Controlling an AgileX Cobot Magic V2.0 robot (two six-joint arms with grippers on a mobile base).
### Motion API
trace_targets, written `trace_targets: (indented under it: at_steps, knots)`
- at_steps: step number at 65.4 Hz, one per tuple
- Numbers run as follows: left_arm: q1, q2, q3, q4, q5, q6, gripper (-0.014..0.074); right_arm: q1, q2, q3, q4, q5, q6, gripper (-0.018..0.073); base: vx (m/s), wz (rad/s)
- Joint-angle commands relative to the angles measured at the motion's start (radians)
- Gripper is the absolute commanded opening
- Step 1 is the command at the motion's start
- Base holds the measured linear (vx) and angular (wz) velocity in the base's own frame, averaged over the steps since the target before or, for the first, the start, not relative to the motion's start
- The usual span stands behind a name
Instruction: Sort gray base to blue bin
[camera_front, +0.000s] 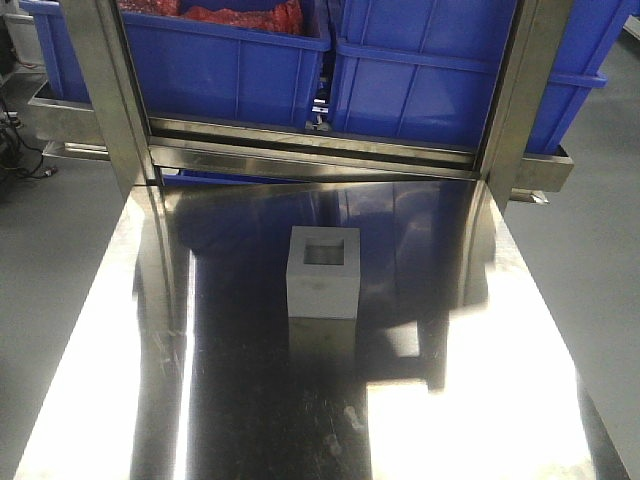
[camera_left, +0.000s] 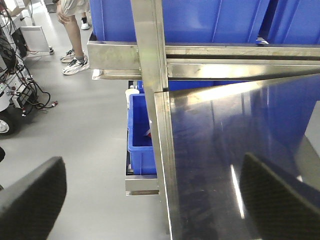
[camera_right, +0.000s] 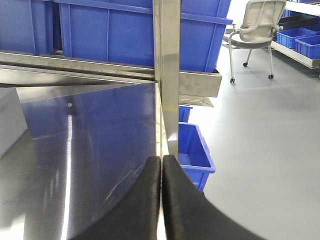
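The gray base (camera_front: 323, 275) stands in the middle of the shiny steel table (camera_front: 120, 380), its square recess facing up. Its right-hand part shows at the edge of the right wrist view (camera_right: 10, 120). Two large blue bins sit on the shelf behind the table: the left one (camera_front: 225, 60) holds red things, and the inside of the right one (camera_front: 420, 85) is hidden. My left gripper (camera_left: 152, 200) is open and empty over the table's left edge. My right gripper (camera_right: 161, 159) is shut and empty at the table's right edge. Neither gripper shows in the front view.
Steel uprights (camera_front: 105, 90) (camera_front: 515, 90) frame the shelf at the table's back corners. Smaller blue bins sit low beside the table on the left (camera_left: 140, 135) and right (camera_right: 192, 150). A person (camera_left: 75, 30) and cables stand far left, an office chair (camera_right: 255, 30) far right.
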Motion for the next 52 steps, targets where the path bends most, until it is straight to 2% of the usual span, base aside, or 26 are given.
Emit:
trace_targets:
  at_steps: [1, 12, 17, 23, 30, 39, 46, 52]
  knots:
    - [-0.003, 0.009, -0.036, -0.010, -0.067, -0.001, 0.0664, 0.000, 0.001, 0.001, -0.007, -0.075, -0.008, -0.0005, 0.00, 0.00]
    - [-0.003, 0.014, -0.036, -0.011, -0.059, -0.008, 0.0585, 0.000, 0.001, 0.001, -0.007, -0.075, -0.008, -0.0005, 0.00, 0.00]
    - [-0.003, 0.036, -0.036, -0.011, -0.042, 0.012, 0.0547, 0.000, 0.001, 0.001, -0.007, -0.075, -0.008, -0.0005, 0.00, 0.00]
    - [-0.003, 0.093, -0.055, -0.021, -0.043, 0.065, 0.0521, 0.000, 0.001, 0.001, -0.007, -0.075, -0.008, -0.0005, 0.00, 0.00]
    - [-0.004, 0.198, -0.120, -0.075, -0.044, 0.154, 0.0525, 0.000, 0.001, 0.001, -0.007, -0.075, -0.008, -0.0005, 0.00, 0.00]
    - [-0.007, 0.352, -0.210, -0.153, -0.040, 0.210, 0.0527, 0.000, 0.001, 0.001, -0.007, -0.075, -0.008, -0.0005, 0.00, 0.00]
    - [-0.040, 0.461, -0.279, -0.168, -0.037, 0.243, 0.0527, 0.000, 0.001, 0.001, -0.007, -0.075, -0.008, -0.0005, 0.00, 0.00]
    - [-0.093, 0.541, -0.343, -0.167, -0.025, 0.245, 0.0527, 0.000, 0.001, 0.001, -0.007, -0.075, -0.008, -0.0005, 0.00, 0.00]
